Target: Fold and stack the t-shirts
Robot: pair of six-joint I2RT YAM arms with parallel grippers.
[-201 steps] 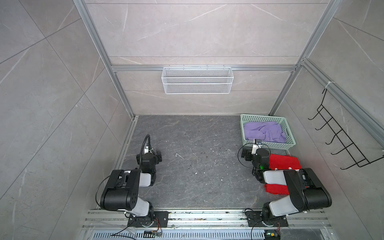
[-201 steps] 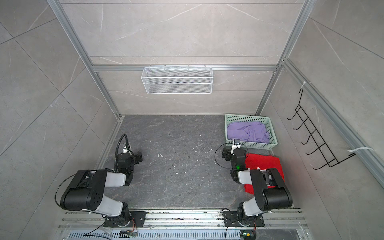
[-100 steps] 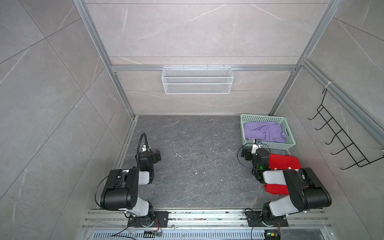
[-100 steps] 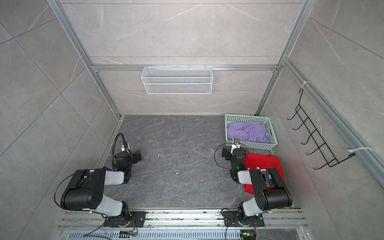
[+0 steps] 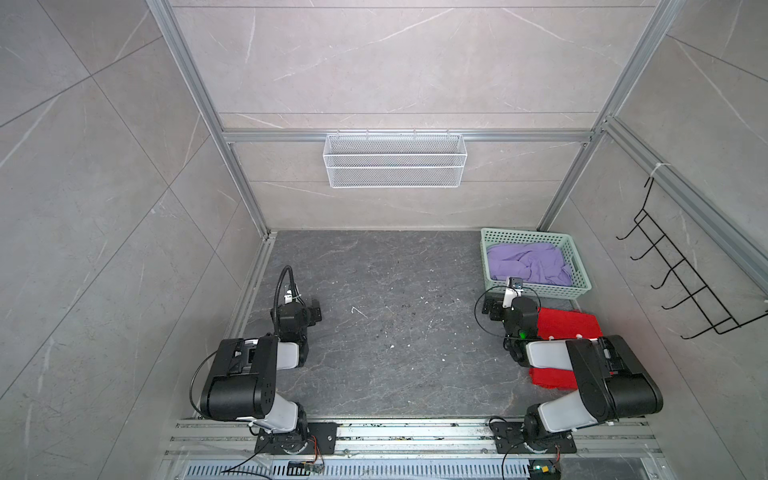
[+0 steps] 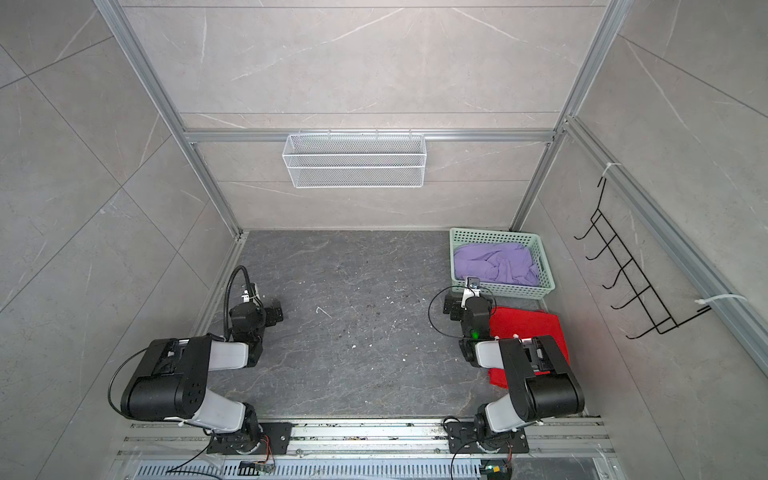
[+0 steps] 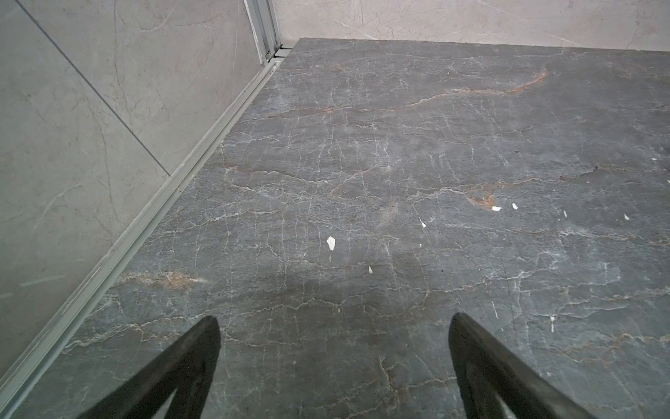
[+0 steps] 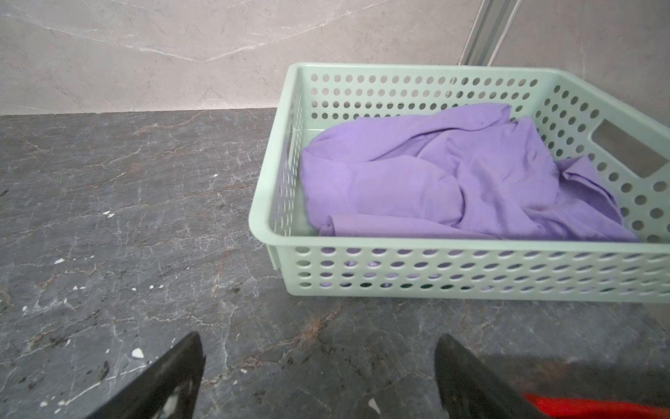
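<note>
Lavender t-shirt crumpled in mint-green basket ahead of right gripper; only slight left gripper shift; both wide, empty; means next pick pending.

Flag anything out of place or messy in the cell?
The lavender t-shirt lies crumpled and unfolded in the mint basket. The folded red t-shirt beside the basket is partly hidden under the right arm. Small white flecks, like chips or debris, dot the dark tabletop. Nothing else looks spilled or damaged.
</note>
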